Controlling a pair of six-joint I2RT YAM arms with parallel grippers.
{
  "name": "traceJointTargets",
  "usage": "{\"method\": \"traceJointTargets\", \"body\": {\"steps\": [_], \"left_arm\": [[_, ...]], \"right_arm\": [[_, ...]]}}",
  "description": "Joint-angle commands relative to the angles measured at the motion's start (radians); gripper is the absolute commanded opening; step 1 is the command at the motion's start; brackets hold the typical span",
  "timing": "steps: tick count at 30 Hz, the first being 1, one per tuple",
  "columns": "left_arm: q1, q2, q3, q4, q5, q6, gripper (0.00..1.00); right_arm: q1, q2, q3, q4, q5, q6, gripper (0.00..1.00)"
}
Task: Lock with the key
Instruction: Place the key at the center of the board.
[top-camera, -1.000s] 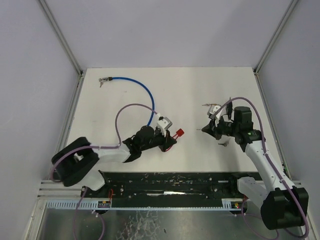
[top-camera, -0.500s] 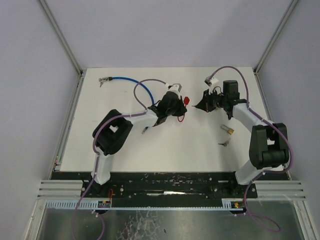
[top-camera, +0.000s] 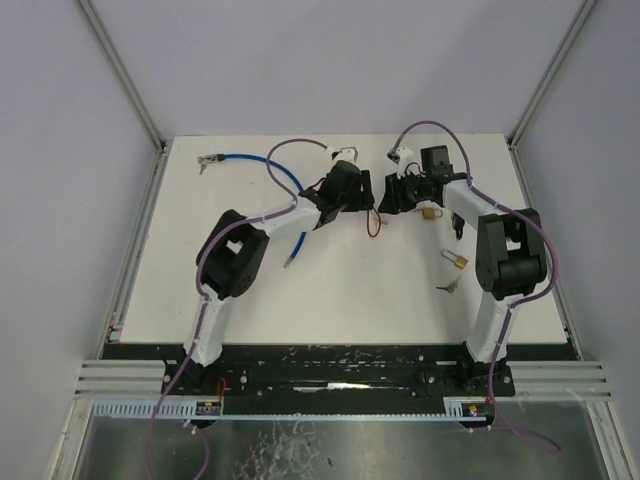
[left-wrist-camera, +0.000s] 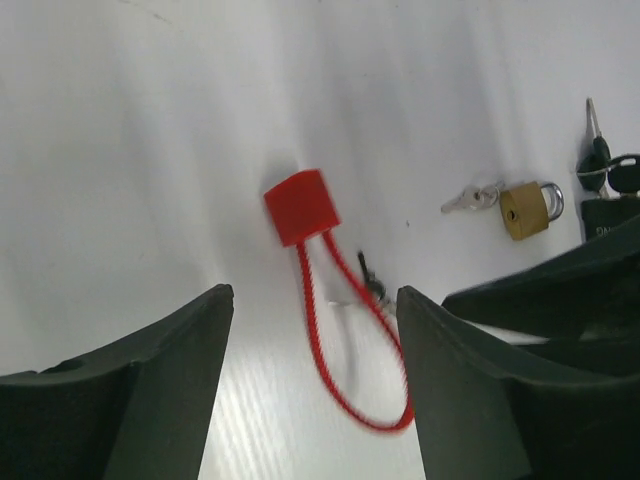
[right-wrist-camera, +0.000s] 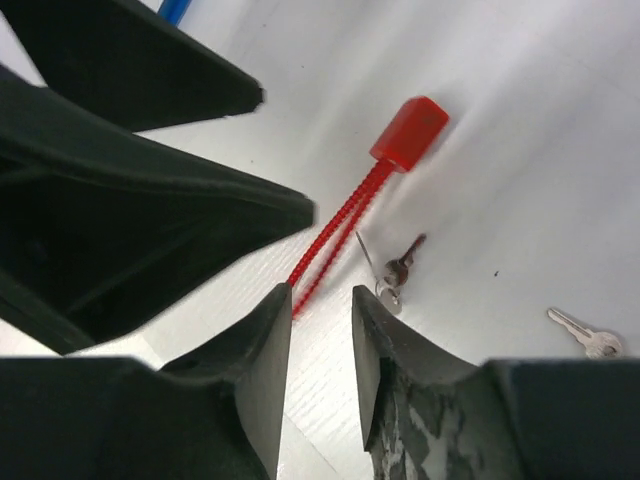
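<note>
A red cable lock lies on the white table at the far middle, its thin red loop trailing toward my left gripper. A small key on a ring rests beside the loop and also shows in the right wrist view as the key. My left gripper hangs open over the loop, holding nothing. My right gripper faces it from the other side, open by a narrow gap, with the loop's end just beyond its tips. From above, the left gripper and right gripper nearly meet over the red lock.
A brass padlock with a key lies just right of the grippers, and a second brass padlock and loose keys lie nearer on the right. A blue cable lock curves across the far left. Grey walls enclose the table.
Both arms have swung from the near table to the far middle. The left gripper has opened and let go of the red lock, which now lies on the table. The right gripper has opened too.
</note>
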Motion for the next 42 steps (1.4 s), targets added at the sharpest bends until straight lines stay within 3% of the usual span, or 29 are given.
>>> {"method": "traceJointTargets", "body": {"steps": [1, 5, 8, 11, 13, 17, 21, 27, 29, 35, 42], "left_arm": [[0.002, -0.218, -0.14, 0.107, -0.077, 0.123, 0.66], [0.002, -0.49, -0.43, 0.367, -0.069, 0.229, 0.67], [0.002, -0.682, -0.633, 0.517, -0.059, 0.305, 0.78], [0.003, -0.846, -0.786, 0.535, 0.0, 0.343, 0.9], [0.005, -0.926, -0.889, 0.551, 0.071, 0.372, 0.91], [0.007, -1.01, -1.003, 0.515, 0.009, 0.336, 0.95], [0.007, -0.96, -0.971, 0.279, -0.093, 0.311, 0.93], [0.011, -0.77, -0.871, 0.125, -0.234, 0.353, 0.83], [0.012, -0.696, -0.826, 0.095, -0.22, 0.361, 0.79], [0.013, -0.527, -0.744, 0.065, -0.213, 0.349, 0.72], [0.013, -0.393, -0.663, 0.022, -0.296, 0.332, 0.63]], "right_arm": [[0.007, -0.173, -0.023, -0.007, 0.058, -0.102, 0.4], [0.007, -0.366, -0.11, 0.037, 0.053, -0.168, 0.41], [0.006, -0.535, -0.184, 0.044, -0.012, -0.262, 0.4], [0.006, -0.728, -0.263, 0.053, -0.055, -0.335, 0.39], [-0.013, -0.815, -0.322, 0.062, -0.12, -0.379, 0.41], [-0.051, -0.953, -0.531, 0.175, -0.199, -0.344, 0.7], [-0.077, -1.031, -0.702, 0.21, -0.277, -0.383, 0.9], [-0.115, -1.064, -0.664, 0.095, -0.335, -0.407, 0.99], [-0.116, -1.056, -0.652, 0.012, -0.384, -0.489, 0.99], [-0.116, -0.976, -0.585, -0.116, -0.402, -0.536, 1.0], [-0.116, -0.953, -0.567, -0.128, -0.376, -0.512, 0.98]]}}
